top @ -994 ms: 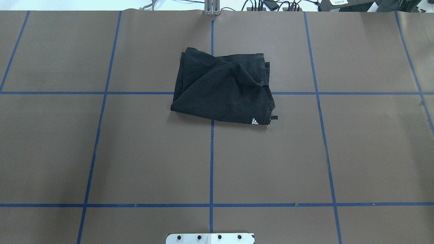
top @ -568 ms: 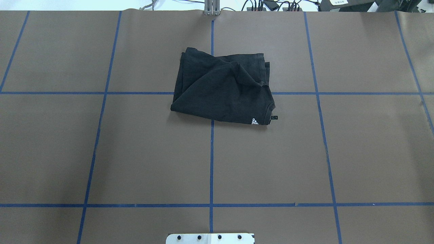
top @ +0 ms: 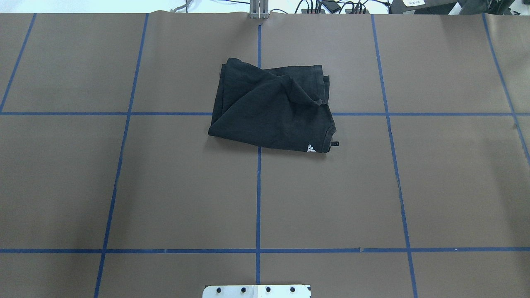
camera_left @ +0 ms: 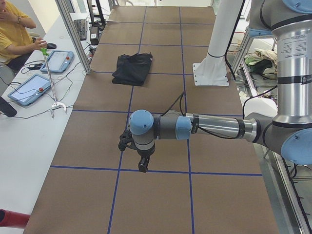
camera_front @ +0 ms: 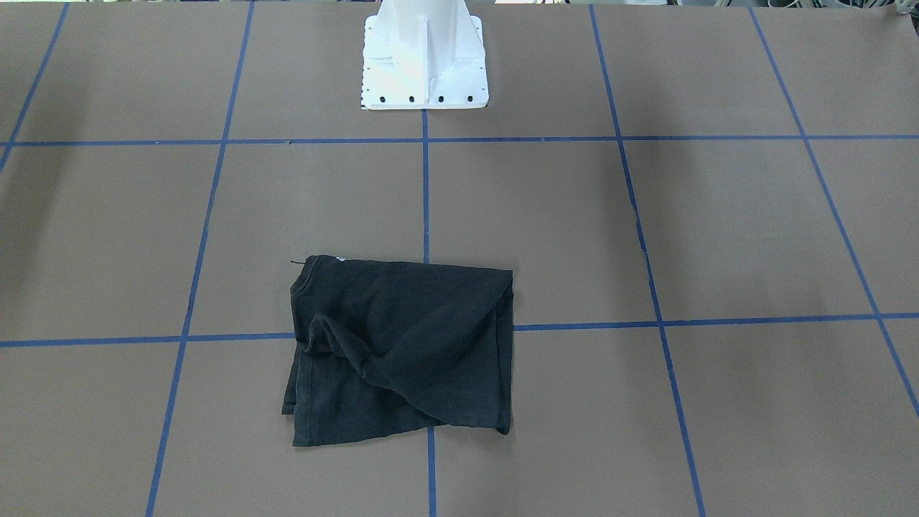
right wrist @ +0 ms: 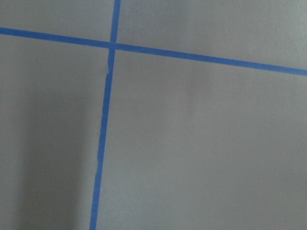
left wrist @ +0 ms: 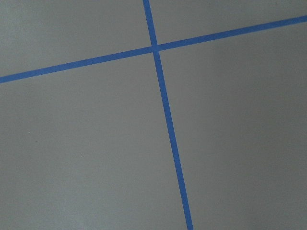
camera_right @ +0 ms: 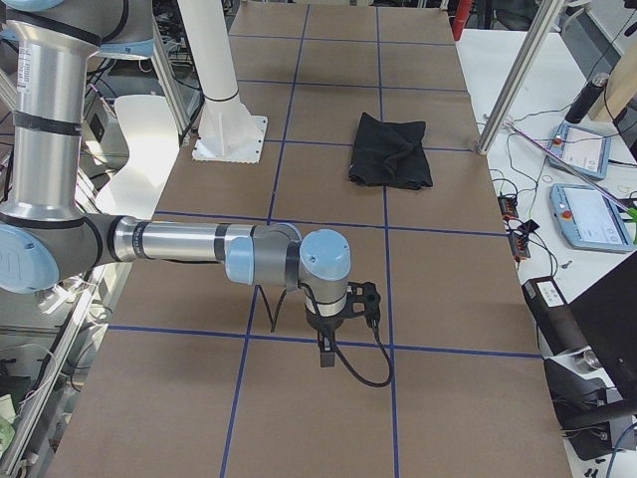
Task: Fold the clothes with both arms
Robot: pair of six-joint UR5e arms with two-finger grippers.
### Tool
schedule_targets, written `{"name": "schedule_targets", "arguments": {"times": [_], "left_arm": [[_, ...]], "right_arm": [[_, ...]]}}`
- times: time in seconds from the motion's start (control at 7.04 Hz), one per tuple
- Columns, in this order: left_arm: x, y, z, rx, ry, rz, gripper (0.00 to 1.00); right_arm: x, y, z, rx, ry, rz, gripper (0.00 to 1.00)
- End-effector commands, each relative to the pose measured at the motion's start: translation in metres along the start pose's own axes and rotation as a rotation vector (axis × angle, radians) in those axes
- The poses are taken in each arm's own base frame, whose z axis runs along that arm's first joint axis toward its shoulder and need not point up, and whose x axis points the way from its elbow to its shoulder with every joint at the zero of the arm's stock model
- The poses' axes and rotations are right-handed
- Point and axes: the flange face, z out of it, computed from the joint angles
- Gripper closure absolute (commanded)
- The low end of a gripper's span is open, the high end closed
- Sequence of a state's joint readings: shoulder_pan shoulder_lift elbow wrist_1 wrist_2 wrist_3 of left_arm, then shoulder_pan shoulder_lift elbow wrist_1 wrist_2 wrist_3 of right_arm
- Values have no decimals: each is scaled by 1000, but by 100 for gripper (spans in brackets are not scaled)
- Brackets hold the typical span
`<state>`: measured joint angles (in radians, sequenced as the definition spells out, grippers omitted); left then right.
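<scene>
- Two grippers, neither close to the cloth. The left gripper (camera_left: 141,166) hangs high over the bare table (top: 124,186) at the left end, and the right gripper (camera_right: 326,351) does the same at the right end.
- Finger state: both open. The grippers show only in the side views, and both wrist views give just brown surface and blue tape (left wrist: 165,110), with no fingertips.
- T-shirt (top: 271,109): a rough folded rectangle, plain black side up, on the far half of the table. It straddles the centre tape line, with slightly more of it on the right.
- Long axis: judged left–right across the table, a little skewed. A small white logo (top: 311,148) sits at the near right corner.
- Direction: from each gripper the shirt lies inward along the table's length, toward the middle, and well apart.
- Judgement: the right arm is marginally nearer, but the difference is small. Each arm suits its own side edge.
</scene>
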<state>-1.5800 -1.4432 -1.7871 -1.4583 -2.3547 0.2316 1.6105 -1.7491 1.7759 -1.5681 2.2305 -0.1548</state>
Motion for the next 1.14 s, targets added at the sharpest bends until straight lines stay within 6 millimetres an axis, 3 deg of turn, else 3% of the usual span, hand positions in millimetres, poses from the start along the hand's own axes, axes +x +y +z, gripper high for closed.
{"name": "schedule_targets", "arguments": {"times": [0.0,0.99], "left_arm": [[0,0,0,7,-2,7,0],[1,0,0,6,-1,8,0]], "right_arm": [[-24,-10,14,-8,-14,-72,0],[-15,9,28,-43,-19,-51,0]]}}
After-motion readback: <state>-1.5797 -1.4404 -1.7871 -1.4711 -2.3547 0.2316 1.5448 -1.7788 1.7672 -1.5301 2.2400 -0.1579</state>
